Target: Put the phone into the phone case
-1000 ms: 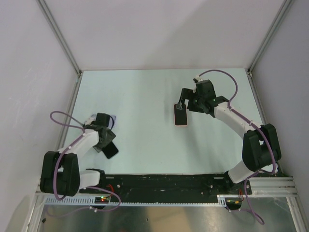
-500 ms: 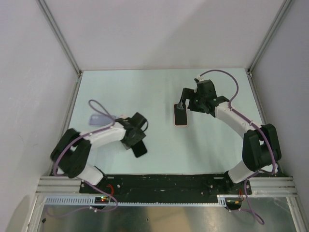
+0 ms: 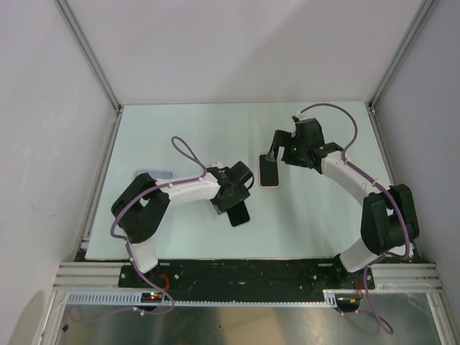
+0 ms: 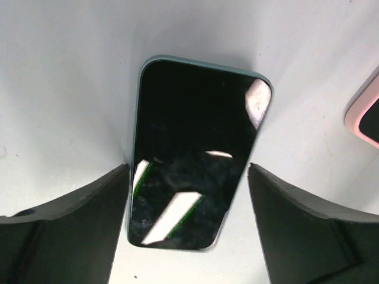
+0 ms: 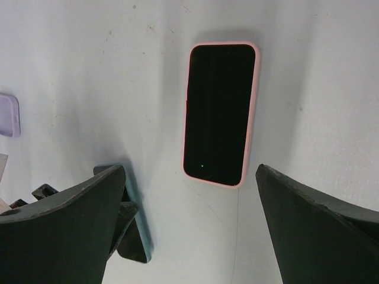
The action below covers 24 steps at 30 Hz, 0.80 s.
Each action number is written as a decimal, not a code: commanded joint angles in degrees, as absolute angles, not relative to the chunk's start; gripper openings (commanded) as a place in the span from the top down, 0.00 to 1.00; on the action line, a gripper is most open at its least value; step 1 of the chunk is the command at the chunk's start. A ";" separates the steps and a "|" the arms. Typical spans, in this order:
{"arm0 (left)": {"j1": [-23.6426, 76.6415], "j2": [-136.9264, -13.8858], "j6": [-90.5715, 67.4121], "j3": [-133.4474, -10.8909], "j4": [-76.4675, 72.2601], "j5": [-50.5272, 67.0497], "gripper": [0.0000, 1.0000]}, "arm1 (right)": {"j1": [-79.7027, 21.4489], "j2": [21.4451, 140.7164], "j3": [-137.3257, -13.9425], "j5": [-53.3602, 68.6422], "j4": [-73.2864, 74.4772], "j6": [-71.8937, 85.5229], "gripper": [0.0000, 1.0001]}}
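A dark-screened phone [image 4: 198, 136] with a teal edge sits lengthwise between the fingers of my left gripper [image 4: 188, 225], which is opening around its lower end. From above, the phone [image 3: 240, 214] pokes out of the left gripper [image 3: 236, 207] near the table's middle front. The pink phone case [image 3: 269, 172], dark inside, lies flat a short way up and to the right. My right gripper [image 3: 275, 149] hovers open just behind the case [image 5: 218, 112], with nothing between its fingers. The phone [image 5: 133, 236] shows at the lower left of the right wrist view.
A lilac case [image 3: 154, 175] lies flat at the left of the table, also seen as the lilac case [image 5: 7, 115] at the frame's edge. Grey walls and metal posts ring the pale green table [image 3: 201, 136]. The arm bases stand along the near edge.
My left arm has swung from the left side towards the middle, carrying the phone close to the pink case. The lilac case is now uncovered. The right arm has barely moved.
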<state>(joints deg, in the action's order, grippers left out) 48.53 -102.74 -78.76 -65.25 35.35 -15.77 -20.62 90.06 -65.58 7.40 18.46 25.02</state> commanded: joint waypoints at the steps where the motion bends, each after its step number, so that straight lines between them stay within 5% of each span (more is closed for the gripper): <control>1: 48.72 -99.79 -75.21 -67.17 36.08 -18.60 0.10 | -20.30 88.73 -65.50 6.56 17.62 24.78 0.02; 5: 48.68 -97.82 -70.16 -68.77 36.07 -19.59 0.01 | -20.30 88.79 -65.48 6.26 17.64 24.70 0.02; 10: 45.77 -92.89 -66.24 -68.33 37.55 -22.78 0.03 | -20.30 88.60 -65.52 5.86 17.88 24.61 0.02; 18: 27.03 -81.28 -54.69 -57.96 38.48 -23.85 0.30 | -20.30 88.26 -65.24 6.57 17.51 25.01 0.03; 24: 16.13 -83.45 -49.25 -57.07 38.48 -23.37 0.42 | -20.33 88.34 -65.16 7.37 17.10 25.20 0.03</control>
